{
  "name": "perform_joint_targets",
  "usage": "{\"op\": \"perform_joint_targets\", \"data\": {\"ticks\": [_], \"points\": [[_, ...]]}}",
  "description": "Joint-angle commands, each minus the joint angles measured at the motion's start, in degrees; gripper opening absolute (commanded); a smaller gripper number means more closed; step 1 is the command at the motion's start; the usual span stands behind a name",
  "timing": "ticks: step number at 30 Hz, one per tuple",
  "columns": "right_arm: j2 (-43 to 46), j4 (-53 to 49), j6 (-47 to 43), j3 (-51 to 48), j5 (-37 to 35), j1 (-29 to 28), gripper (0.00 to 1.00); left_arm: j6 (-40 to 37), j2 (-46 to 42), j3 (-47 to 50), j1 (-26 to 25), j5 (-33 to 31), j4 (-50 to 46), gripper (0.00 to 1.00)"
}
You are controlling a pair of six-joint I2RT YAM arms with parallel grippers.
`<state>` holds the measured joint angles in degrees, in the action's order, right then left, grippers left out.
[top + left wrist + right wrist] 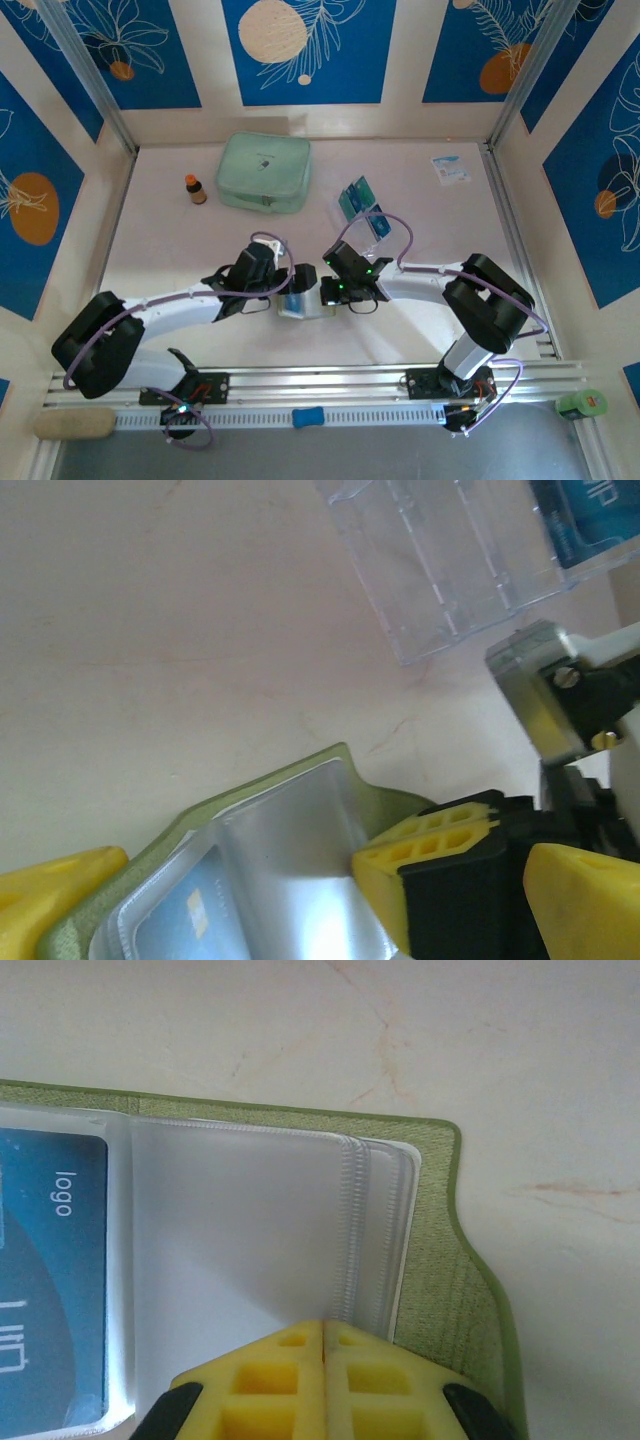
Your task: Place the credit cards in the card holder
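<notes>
1. The card holder (440, 1210) lies opened flat on the table (170, 250), between the two arms and toward the near edge. Its olive cover is underneath and its clear sleeves face up.
2. One blue card (55, 1280) (the word "logo" is printed on it) sits inside a sleeve at one end of the holder.
3. The right gripper (325, 1360) has its yellow fingers pressed together on the edge of a clear sleeve, pinching nothing.
4. The left gripper (320, 905) stands wide apart with one finger on either side of the holder and grips nothing.
5. A clear plastic case (440, 560) lies on the table just beyond the holder. The other credit cards (355, 195), a blue stack, rest inside the case.
6. Farther back sits a mint pouch (263, 172), with a small brown bottle (195, 188) to its left. A white-and-blue packet (450, 168) lies well apart at the rear right.
</notes>
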<state>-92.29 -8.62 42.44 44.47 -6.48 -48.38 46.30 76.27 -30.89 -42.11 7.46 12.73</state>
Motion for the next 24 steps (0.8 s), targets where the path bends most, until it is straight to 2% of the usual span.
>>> {"op": "perform_joint_targets", "data": {"ticks": [1,6,16,21,24], "points": [[0.38,-5.64,0.55,-0.4,-0.67,0.15,0.0,2.47,-0.33,-0.33,0.1,2.47,3.39,1.0],[5.28,-8.13,-0.37,2.69,0.15,0.91,0.0,2.49,-0.94,-0.03,0.01,2.21,3.22,1.0],[12.32,-13.6,-0.5,2.12,-2.66,4.25,0.1,2.65,-1.56,0.68,0.01,1.76,3.69,1.0],[11.66,-12.24,-0.6,0.34,-0.96,5.23,0.33,2.48,-1.74,0.51,0.04,1.74,3.53,1.0],[10.18,-11.19,-0.68,0.07,-0.04,5.07,0.39,2.39,-1.74,0.45,0.01,1.76,3.44,1.0]]}}
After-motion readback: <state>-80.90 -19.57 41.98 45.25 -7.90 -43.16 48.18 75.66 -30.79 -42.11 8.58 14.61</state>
